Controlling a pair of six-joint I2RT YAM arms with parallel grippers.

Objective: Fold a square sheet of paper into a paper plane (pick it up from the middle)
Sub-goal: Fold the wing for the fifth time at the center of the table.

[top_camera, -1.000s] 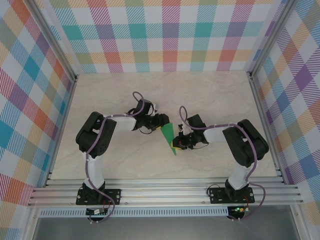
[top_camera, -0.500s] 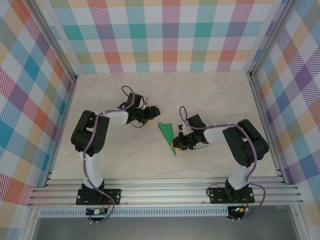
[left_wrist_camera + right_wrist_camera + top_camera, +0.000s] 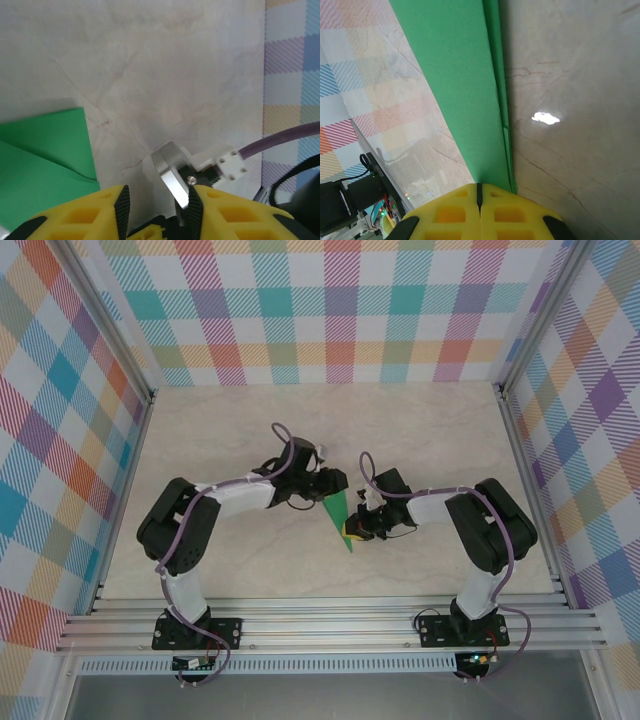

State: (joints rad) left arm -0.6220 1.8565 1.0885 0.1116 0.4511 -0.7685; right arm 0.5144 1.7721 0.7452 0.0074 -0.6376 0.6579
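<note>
Bright green folded paper plane (image 3: 340, 515) lies on the pale tabletop (image 3: 420, 440). Its narrow end is pressed down under the right jaws, which are shut tight. Its wide end sits just beside the left jaws, which are a little way apart with nothing between them. If the left jaws close crooked, they could crumple that end and spoil the crease. A hard tug could rip the thin paper or pull it free.

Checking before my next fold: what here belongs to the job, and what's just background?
Job: folded green paper, right pincer shut and pressing down on it, left pincer open beside it.
Just there: table, plaid walls, aluminium rails.
</note>
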